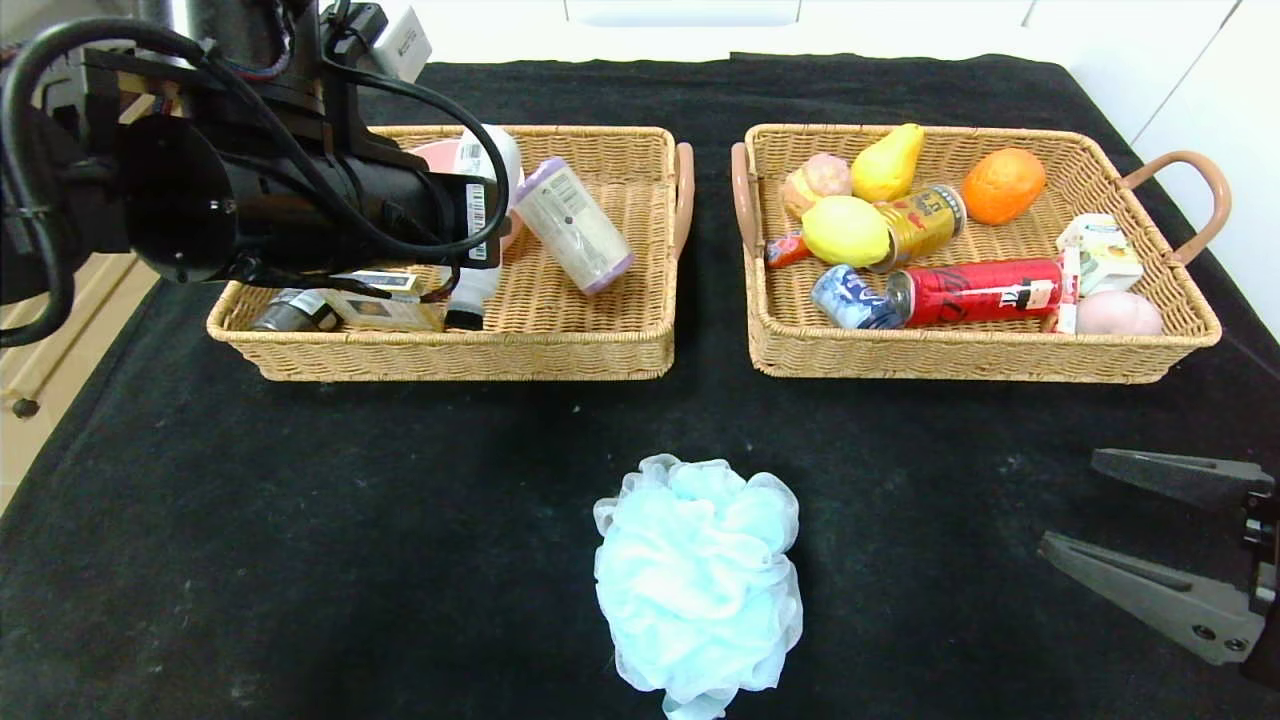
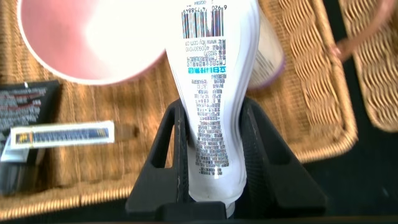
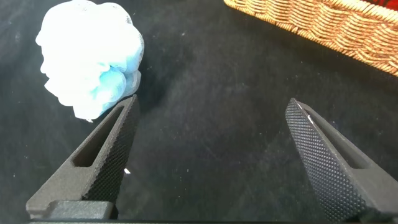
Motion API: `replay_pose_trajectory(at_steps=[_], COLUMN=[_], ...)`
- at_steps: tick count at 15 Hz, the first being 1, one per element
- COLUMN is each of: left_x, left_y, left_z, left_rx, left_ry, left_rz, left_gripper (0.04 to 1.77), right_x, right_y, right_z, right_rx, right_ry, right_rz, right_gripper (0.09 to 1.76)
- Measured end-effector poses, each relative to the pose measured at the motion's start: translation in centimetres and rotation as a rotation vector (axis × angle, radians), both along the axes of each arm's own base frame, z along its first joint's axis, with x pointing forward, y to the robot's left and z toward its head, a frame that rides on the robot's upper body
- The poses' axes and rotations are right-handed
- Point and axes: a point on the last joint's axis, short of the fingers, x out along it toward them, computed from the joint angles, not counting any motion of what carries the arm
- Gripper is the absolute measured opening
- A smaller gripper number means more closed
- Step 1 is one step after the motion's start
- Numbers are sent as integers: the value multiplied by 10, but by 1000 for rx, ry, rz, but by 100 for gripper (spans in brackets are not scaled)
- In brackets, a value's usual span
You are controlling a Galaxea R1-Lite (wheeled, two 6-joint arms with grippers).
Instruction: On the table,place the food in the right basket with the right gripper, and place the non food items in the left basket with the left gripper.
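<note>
Nearest the head camera, a pale blue mesh bath sponge (image 1: pixel 698 585) is lying on the black-clothed bench (image 1: pixel 300 520), well in front of the gap to the right of the left wicker basket (image 1: pixel 560 350). Above that basket's near-left part the left claw (image 1: pixel 470 295) is hanging from its black arm, carrying a white plastic tube with a barcode (image 1: pixel 472 285). To the right of that basket, the right wicker basket (image 1: pixel 960 355) is holding fruit and cans. The right claw (image 1: pixel 1105 510) is idling, released, right of the sponge.

From the left wrist, the left claw (image 2: pixel 214 168) is clenching the tube (image 2: pixel 214 112) at its narrow end, over the basket's weave (image 2: pixel 311 106), beside a pink round tub (image 2: pixel 87 37).

From the right wrist, the right claw (image 3: pixel 208 149) is gaping over bare cloth, beside the sponge (image 3: pixel 87 53).

Judging by this, the tube's drop-off is in hand: next the left claw should be letting go, then fetching the sponge, the last non-food item.
</note>
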Motion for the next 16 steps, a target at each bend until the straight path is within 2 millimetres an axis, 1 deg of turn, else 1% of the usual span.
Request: replay_pose_trajectory(at_steps=[2, 4, 6, 8, 13, 14, 16], left_x=[14, 21, 26, 30, 35, 36, 37], left_y=[1, 0, -1, -3, -5, -5, -5], left_z=[-2, -7, -9, -5, -11, -12, -12], left_rx=[-10, 0, -2, -23, -19, -17, -17], left_ry=[-34, -30, -37, -97, -97, -96, -97], left_rz=[19, 26, 27, 27, 34, 35, 35], left_gripper=[59, 59, 59, 59, 59, 67, 90], right_x=[0, 0, 0, 1, 1, 1, 1], right_y=[0, 0, 0, 0, 0, 0, 0], right_z=[0, 0, 0, 0, -1, -1, -1], right_rx=[0, 0, 0, 0, -1, -1, -1], right_ry=[0, 1, 1, 2, 5, 5, 5], right_rz=[-2, -2, -2, -2, -2, -2, -2], right_gripper=[171, 171, 171, 171, 171, 171, 171])
